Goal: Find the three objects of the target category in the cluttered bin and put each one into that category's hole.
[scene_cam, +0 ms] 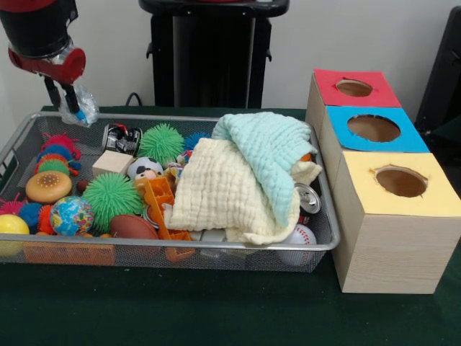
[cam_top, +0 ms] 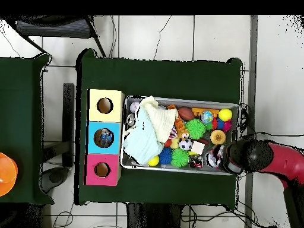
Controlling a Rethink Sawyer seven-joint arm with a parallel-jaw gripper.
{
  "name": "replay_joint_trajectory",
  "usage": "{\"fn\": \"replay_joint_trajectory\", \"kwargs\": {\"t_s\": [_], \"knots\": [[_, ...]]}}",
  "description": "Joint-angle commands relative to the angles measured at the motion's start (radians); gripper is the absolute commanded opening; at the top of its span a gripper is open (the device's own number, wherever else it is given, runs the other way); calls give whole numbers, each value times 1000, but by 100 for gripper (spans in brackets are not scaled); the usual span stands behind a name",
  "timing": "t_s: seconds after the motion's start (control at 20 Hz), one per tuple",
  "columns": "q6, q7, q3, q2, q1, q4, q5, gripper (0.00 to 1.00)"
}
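Observation:
The wire-mesh bin (scene_cam: 180, 249) lies on the green table, full of toys; it also shows in the overhead view (cam_top: 178, 170). My gripper (scene_cam: 66, 97) hangs above the bin's far left corner. It is shut on a crumpled clear plastic thing with a blue spot (scene_cam: 79, 109), held just above the rim. In the overhead view the gripper (cam_top: 222, 156) is over the bin's lower right corner. Three wooden boxes with holes stand beside the bin, with red (scene_cam: 354, 88), blue (scene_cam: 374, 128) and yellow (scene_cam: 400, 182) tops.
A mint cloth (scene_cam: 270, 155) and a cream cloth (scene_cam: 220, 191) cover the bin's right half. Green spiky balls (scene_cam: 110, 194), a soccer ball (scene_cam: 144, 169), a football (scene_cam: 132, 227), a globe ball (scene_cam: 70, 215), a baseball (scene_cam: 301, 236) and cans (scene_cam: 121, 137) lie around them.

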Motion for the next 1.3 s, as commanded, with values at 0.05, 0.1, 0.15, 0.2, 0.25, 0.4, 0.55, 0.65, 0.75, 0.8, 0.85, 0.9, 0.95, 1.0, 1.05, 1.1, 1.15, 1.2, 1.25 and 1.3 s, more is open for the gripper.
{"fn": "replay_joint_trajectory", "kwargs": {"t_s": [0.05, 0.1, 0.15, 0.2, 0.25, 0.4, 0.55, 0.65, 0.75, 0.8, 0.85, 0.9, 0.95, 1.0, 1.05, 1.1, 1.15, 1.2, 1.25, 1.3], "knots": [[-126, -111, 122, -78, -1, 99, 71, 0], [-132, -91, 130, -90, -2, 109, 95, 0], [-135, -74, 132, -104, 8, 110, 107, 0], [-136, -59, 132, -120, 17, 115, 119, 0], [-132, -44, 125, -131, 30, 118, 128, 0], [-133, 5, 107, -160, 66, 130, 157, 0], [-129, 50, 84, -192, 111, 144, 192, 0], [-142, 80, 72, -219, 137, 163, 217, 0], [-152, 107, 55, -242, 164, 181, 243, 0], [-160, 115, 49, -249, 173, 189, 254, 0], [-159, 128, 41, -253, 190, 190, 266, 0], [-170, 141, 31, -258, 204, 195, 272, 0], [-174, 163, 21, -266, 228, 197, 282, 0], [-183, 177, 11, -267, 243, 203, 291, 0], [-193, 197, 2, -271, 264, 210, 300, 0], [-204, 216, -8, -276, 285, 218, 309, 0], [-220, 240, -20, -286, 312, 229, 318, 0], [-237, 253, -31, -290, 331, 236, 326, 0], [-233, 268, -39, -304, 355, 250, 348, 0], [-242, 281, -52, -312, 375, 259, 359, 0]]}}
